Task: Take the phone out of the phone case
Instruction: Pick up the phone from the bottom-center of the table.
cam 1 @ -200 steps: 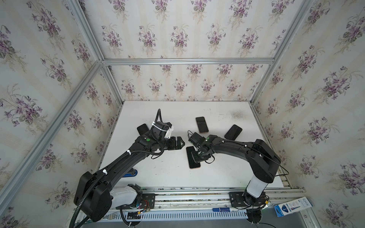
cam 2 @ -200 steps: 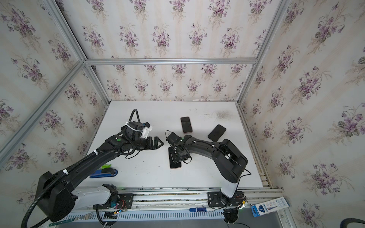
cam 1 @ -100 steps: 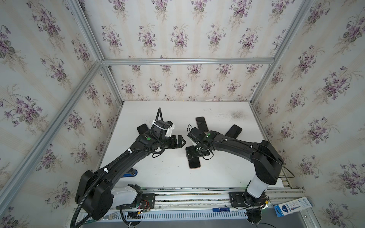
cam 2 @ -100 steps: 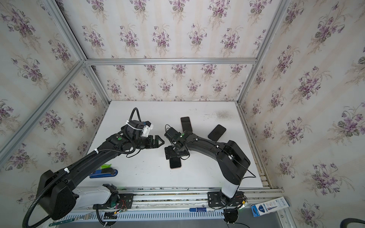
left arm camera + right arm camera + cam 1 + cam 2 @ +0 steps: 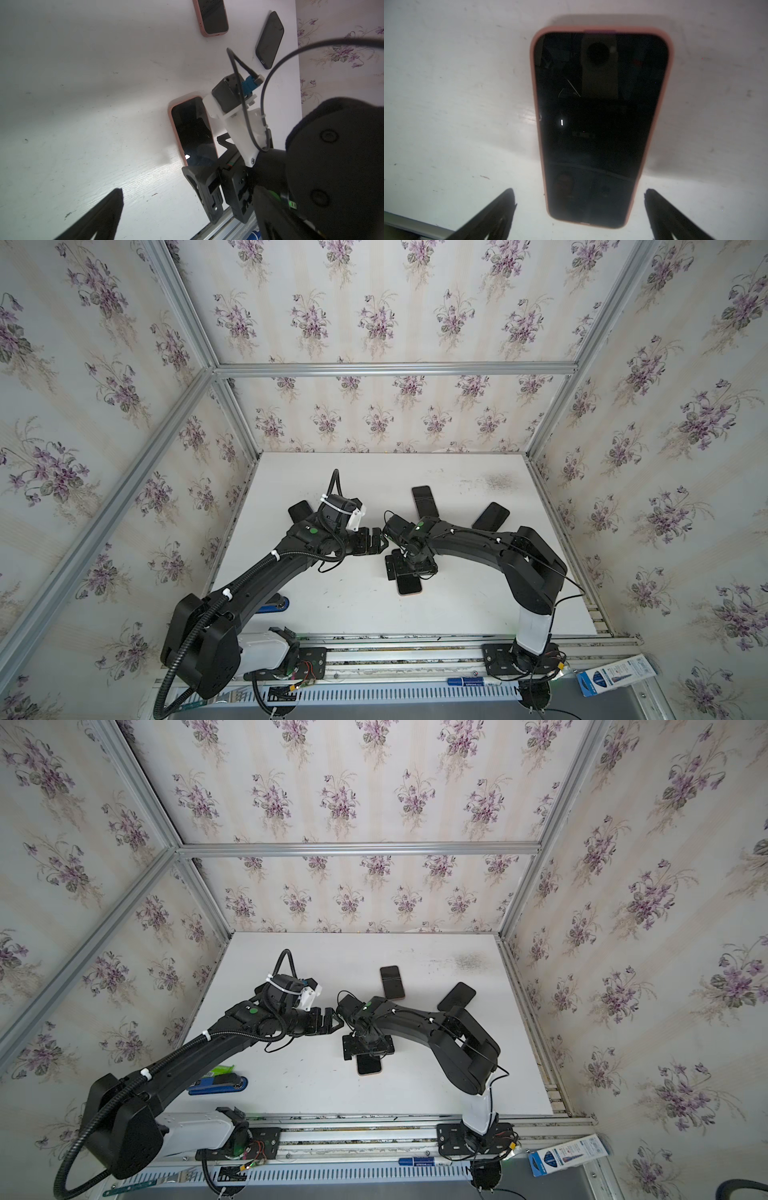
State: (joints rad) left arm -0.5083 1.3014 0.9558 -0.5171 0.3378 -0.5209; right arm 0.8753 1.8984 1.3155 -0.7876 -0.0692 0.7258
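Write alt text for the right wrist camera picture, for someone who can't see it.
A phone in a salmon-pink case lies screen up on the white table, its dark glass faintly scratched. The right gripper is open, one black finger on each side of the phone's near end, neither touching it.

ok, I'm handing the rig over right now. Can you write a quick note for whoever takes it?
Left end effector: open, empty, hovering above the table beside the right wrist.
Right end effector: open, empty, with its fingers either side of the phone's end and not touching it.
Phone: face up, flat on the table, fully seated in its pink case.
Also on the table: a second pink-cased phone, a dark phone or case, and another dark one partly hidden behind the left arm.
Done: nothing that shows.
Left: grip the case and free the phone.
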